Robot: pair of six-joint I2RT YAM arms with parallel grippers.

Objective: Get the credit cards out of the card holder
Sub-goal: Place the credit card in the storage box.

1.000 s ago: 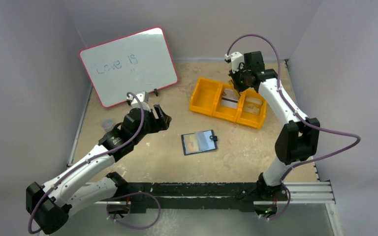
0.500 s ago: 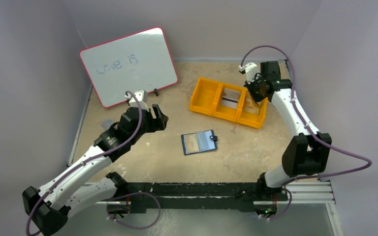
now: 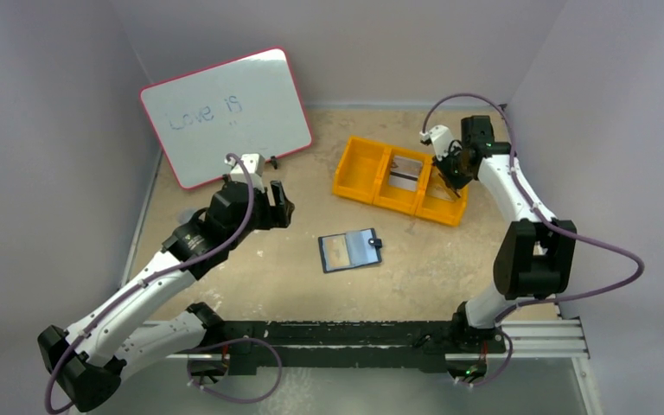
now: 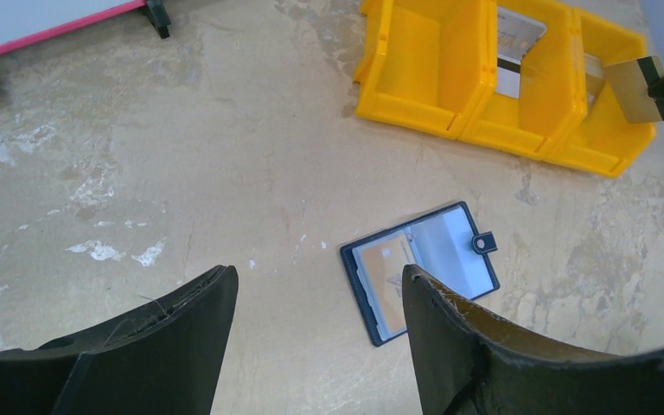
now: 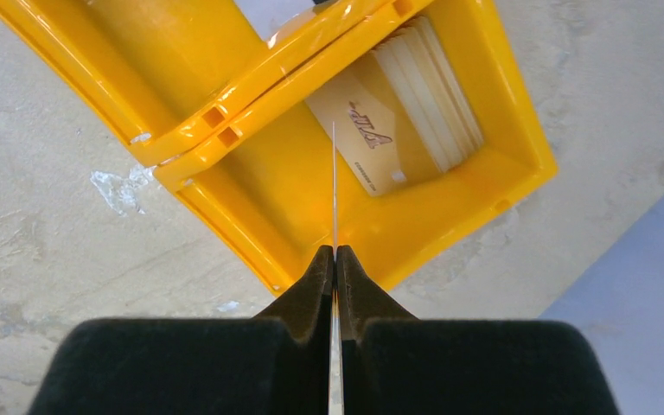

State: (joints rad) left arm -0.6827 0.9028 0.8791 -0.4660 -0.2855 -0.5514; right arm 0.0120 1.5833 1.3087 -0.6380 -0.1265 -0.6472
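Note:
The navy card holder (image 3: 350, 251) lies open on the table, snap tab to the right; in the left wrist view (image 4: 419, 268) a tan card (image 4: 383, 275) shows in its left see-through pocket. My right gripper (image 3: 451, 171) is shut on a thin card, seen edge-on (image 5: 335, 186), and holds it above the right compartment of the orange tray (image 3: 347, 173). The held card also shows in the left wrist view (image 4: 633, 86). That compartment holds several stacked cards (image 5: 406, 121). A card with a dark stripe (image 3: 405, 175) lies in the middle compartment. My left gripper (image 3: 281, 203) is open and empty, above and left of the holder.
A pink-framed whiteboard (image 3: 225, 117) stands at the back left on black feet (image 4: 157, 15). The tray's left compartment (image 4: 419, 60) has nothing in it. Walls close the table on three sides.
My right gripper has moved right with the card, from over the tray's middle compartment to over the right one. My left arm has shifted slightly, still open.

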